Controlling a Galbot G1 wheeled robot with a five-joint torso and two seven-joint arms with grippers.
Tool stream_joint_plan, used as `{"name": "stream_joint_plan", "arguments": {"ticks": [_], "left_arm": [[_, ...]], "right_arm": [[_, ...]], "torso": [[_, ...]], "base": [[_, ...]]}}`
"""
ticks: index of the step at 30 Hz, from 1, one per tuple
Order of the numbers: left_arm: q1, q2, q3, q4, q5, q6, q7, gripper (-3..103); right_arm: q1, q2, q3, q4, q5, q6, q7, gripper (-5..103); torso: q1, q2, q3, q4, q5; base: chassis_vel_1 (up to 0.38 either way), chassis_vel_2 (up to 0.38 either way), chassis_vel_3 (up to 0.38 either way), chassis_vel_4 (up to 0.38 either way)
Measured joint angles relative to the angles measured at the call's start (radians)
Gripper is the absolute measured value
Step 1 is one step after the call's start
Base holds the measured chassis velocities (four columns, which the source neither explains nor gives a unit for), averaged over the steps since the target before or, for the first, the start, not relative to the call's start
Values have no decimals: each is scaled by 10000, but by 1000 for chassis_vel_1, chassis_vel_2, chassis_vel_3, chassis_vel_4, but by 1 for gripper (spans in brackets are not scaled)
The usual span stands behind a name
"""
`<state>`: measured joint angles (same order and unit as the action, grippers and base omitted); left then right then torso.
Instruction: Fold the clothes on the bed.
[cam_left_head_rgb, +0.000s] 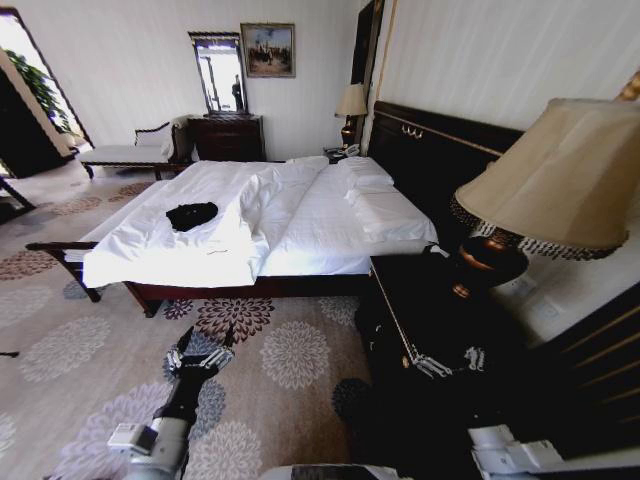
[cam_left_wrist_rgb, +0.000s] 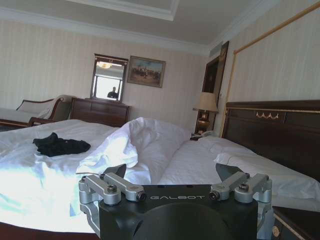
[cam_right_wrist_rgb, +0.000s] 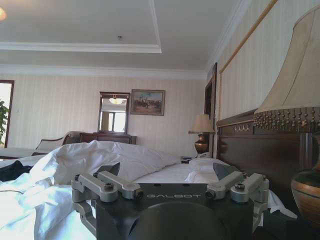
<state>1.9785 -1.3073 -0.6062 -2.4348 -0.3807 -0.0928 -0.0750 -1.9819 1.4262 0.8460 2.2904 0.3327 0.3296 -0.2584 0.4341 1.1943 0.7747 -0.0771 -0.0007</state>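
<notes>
Clothes (cam_left_head_rgb: 191, 215) crumpled on bed (cam_left_head_rgb: 300, 235), beyond jaws

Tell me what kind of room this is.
Likely a hotel bedroom: a large bed with white duvet and dark headboard, a bedside lamp, and a dresser with mirror on the far wall. A black T-shirt lies on the bed.

Soft matt black cloth T-shirt (cam_left_head_rgb: 191, 215) on bed (cam_left_head_rgb: 300, 225) with crumpled white linen, glossy dark wood frame.
</notes>
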Motion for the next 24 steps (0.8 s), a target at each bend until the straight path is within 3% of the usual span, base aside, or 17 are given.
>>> {"name": "stream_joint_plan", "arguments": {"ticks": [13,19,24], "left_arm": [[37,-162,71,83,838,-418,-57,100],[-136,-191,199,91,548,-501,-724,100],[-182,-102,51,112,299,-282,-864,100]], "right_arm": [[-184,261,180,322,-1089,-557,857,100],[-130,483,142,406,-1331,-830,1057,100],[-62,439,124,346,-1315,-830,1066,100]], "torso": [[-2,1,-1,1,1],[-2,1,0,1,1],[-3,2,-2,1,-1]], "base": [[-3,2,5,-3],[-123,138,118,-128],[-221,239,221,-224]]}}
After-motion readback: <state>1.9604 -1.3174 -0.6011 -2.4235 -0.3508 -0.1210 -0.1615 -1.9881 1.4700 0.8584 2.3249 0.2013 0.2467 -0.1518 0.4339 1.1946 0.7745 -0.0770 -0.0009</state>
